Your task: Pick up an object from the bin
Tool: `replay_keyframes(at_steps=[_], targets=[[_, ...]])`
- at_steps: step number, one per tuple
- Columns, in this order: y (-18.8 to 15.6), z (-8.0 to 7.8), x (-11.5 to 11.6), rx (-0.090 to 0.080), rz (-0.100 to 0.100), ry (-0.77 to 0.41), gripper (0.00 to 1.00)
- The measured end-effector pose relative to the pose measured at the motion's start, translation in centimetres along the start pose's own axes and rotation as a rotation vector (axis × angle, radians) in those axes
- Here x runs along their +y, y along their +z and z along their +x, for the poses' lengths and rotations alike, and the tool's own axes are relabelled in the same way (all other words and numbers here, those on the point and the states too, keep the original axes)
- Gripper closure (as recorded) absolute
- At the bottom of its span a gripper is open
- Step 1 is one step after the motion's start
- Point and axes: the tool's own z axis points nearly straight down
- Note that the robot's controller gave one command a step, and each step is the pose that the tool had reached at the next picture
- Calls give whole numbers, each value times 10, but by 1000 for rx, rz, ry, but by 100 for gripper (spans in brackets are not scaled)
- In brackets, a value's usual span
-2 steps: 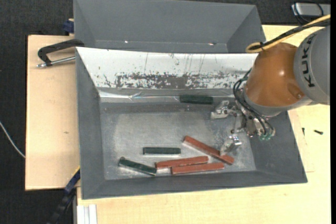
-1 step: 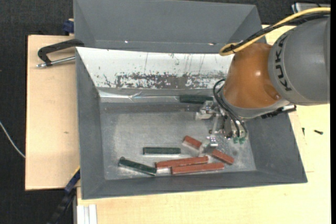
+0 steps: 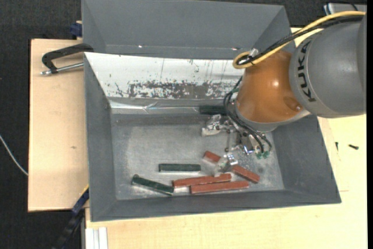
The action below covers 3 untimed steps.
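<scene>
Several little sticks lie on the floor of the grey bin (image 3: 116, 143), close to its near wall. The arm comes in from the right. Its gripper (image 3: 229, 159) hangs low over the right part of this bunch. I cannot tell if the gripper is open or closed, because the orange cover (image 3: 265, 96) and wires hide much of it. I see nothing held in it.

A short red-brown stick (image 3: 211, 156) lies just to the left of the gripper. It is tilted a bit, from far-left to near-right. A slanted red-brown stick (image 3: 246, 174) lies just on the near-right side of the gripper and points much the same way. Two long red-brown sticks (image 3: 211, 185) lie nearer still, close together, running left to right along the near wall. Two dark green sticks (image 3: 179, 168) lie farther left, apart from the gripper.

I think the short stick or the slanted one is easiest to reach. To grab either, the gripper should close across the thin side, not along the long side.
</scene>
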Motion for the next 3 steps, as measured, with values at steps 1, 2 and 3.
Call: replay_keyframes(at_steps=[1, 2, 3], targets=[[11, 10, -1, 10, 9, 579, 100], [11, 10, 0, 10, 9, 635, 100], [10, 10, 0, 8, 9, 637, 100]])
